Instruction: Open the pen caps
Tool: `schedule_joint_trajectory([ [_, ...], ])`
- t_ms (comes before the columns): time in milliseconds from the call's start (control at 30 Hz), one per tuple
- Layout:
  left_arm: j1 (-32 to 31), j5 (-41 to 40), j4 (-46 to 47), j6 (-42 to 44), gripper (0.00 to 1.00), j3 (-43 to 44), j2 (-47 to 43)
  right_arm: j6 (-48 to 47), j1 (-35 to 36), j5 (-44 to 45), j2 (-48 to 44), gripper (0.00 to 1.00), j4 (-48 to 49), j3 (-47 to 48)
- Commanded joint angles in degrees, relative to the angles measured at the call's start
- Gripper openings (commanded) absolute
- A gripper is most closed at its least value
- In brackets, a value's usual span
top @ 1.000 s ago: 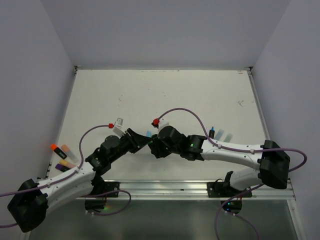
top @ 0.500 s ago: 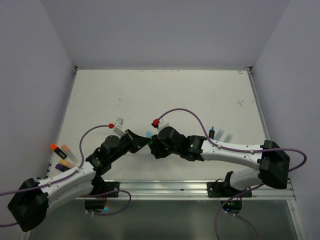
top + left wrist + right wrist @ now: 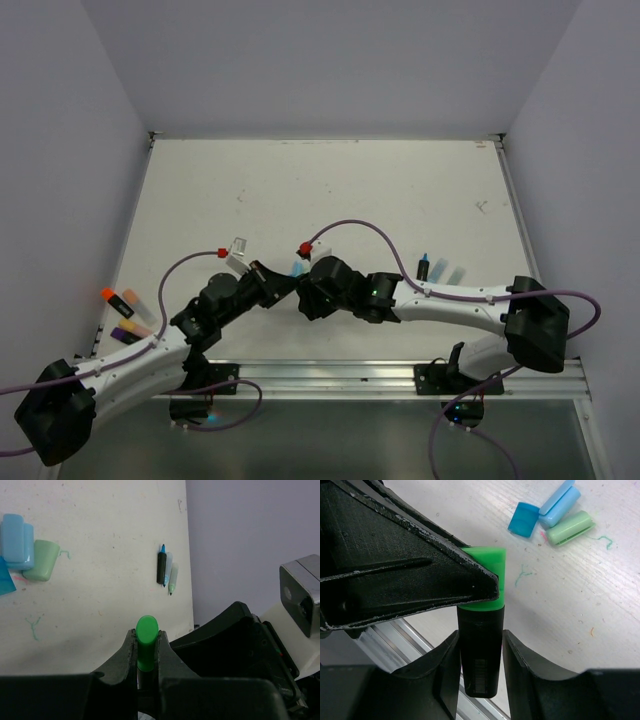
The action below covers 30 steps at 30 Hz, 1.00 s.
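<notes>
My left gripper (image 3: 147, 637) is shut on the green cap (image 3: 147, 630) of a marker held above the table. In the right wrist view the same green cap (image 3: 487, 560) sits between the left gripper's black fingers (image 3: 420, 575). The black marker body (image 3: 481, 655) runs from it between my right gripper's (image 3: 480, 637) fingers, which are closing on its sides. In the top view the two grippers, left (image 3: 277, 283) and right (image 3: 302, 291), meet near the table's front middle. Loose blue (image 3: 523, 519), light blue (image 3: 559, 502) and mint (image 3: 570, 528) caps lie on the table.
Three uncapped markers, one black (image 3: 423, 266) and two pastel (image 3: 455, 272), lie at the right. An orange-capped marker (image 3: 108, 295) and other markers (image 3: 128, 330) lie at the left edge. A metal rail (image 3: 330, 378) runs along the front edge. White walls enclose the table.
My right gripper has barely moved and stands around the marker's black body. The left gripper holds its place.
</notes>
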Motion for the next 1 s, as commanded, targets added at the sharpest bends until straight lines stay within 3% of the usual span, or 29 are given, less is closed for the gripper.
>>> schedule_joint_trajectory([
  [0,-0.3,0.8,4.1,-0.7,0.00,0.5,-0.9,-0.8,0.2,1.1,0.2,0.40,1.7,2.0],
  [67,-0.3,0.7,3.8,-0.6,0.00,0.7,-0.6,-0.8,0.2,1.4,-0.1,0.24,1.7,1.9],
  [100,-0.4,0.5,3.9,-0.6,0.00,0.7,-0.6,-0.7,0.2,1.3,-0.1,0.08,1.9,1.8],
  [133,-0.3,0.2,4.0,-0.6,0.00,0.6,-0.6,-0.5,0.2,1.4,-0.1,0.00,1.8,1.6],
  [267,-0.3,-2.5,4.1,-0.8,0.00,0.8,-0.9,0.4,0.2,0.1,0.4,0.00,2.1,0.4],
  [333,-0.3,-7.9,1.6,0.1,0.00,2.1,-1.0,0.8,0.6,0.1,0.4,0.00,2.2,-0.4],
  [567,2.5,-22.3,-10.8,12.4,0.00,15.5,2.4,4.7,3.5,1.3,-4.9,0.00,1.8,-7.1],
  [800,13.8,-12.6,-9.4,18.6,0.00,20.0,10.8,7.4,6.0,1.3,-8.2,0.00,1.7,-11.9],
  [967,15.6,-11.3,-8.9,20.5,0.00,20.8,11.1,7.3,6.2,-0.6,-7.3,0.00,3.3,-12.4],
])
